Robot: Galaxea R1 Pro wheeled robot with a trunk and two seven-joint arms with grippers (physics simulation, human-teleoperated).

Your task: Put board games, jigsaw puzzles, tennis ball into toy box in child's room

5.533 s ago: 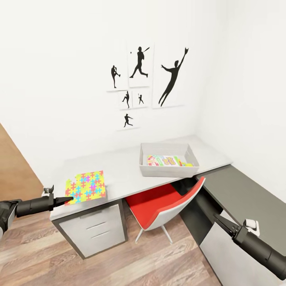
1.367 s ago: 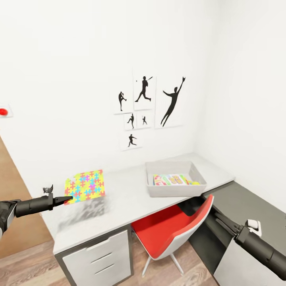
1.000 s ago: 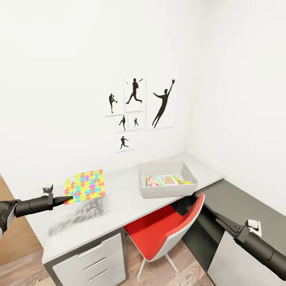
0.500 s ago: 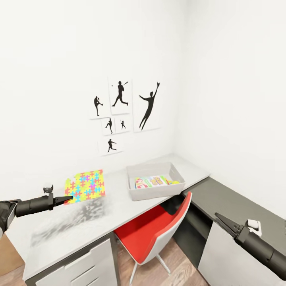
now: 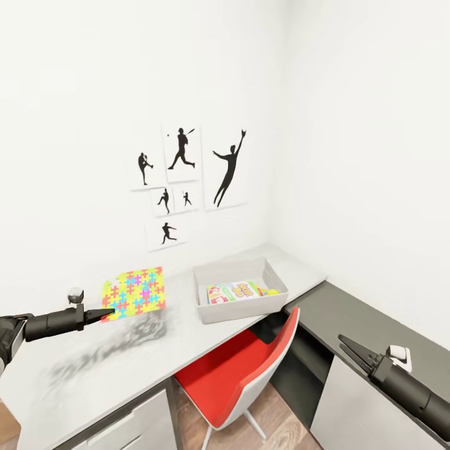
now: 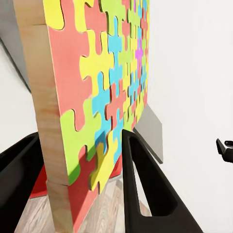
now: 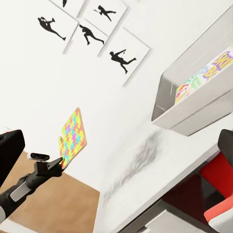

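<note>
Right gripper: I see it low at my right, over the dark side unit, fingers spread wide open with nothing between them; idle and well apart from the toys.
Left gripper: clamped on the near edge of a jigsaw puzzle. In the left wrist view the two black fingers stand either side of the slab, which stands between them with a wood-coloured edge showing.
Puzzle position: I judge it is carried clear above the table, since a blurred shadow lies on the top beneath it; the right wrist view shows it tilted on edge in the air.
Table top: the pale surface I can see between the puzzle and the bin carries no other toy.
Toy box: it sits toward the far end of the table, above a red chair. Inside I see at least one printed board game lying flat and a spot of yellow-green at its far side, probably the tennis ball; I cannot count the rest.
Far wall: baseball silhouette prints.
Progress: my judgement is late stage. This puzzle is still to be carried across to the bin and let go. The bed is out of view, so I cannot confirm its two games.
</note>
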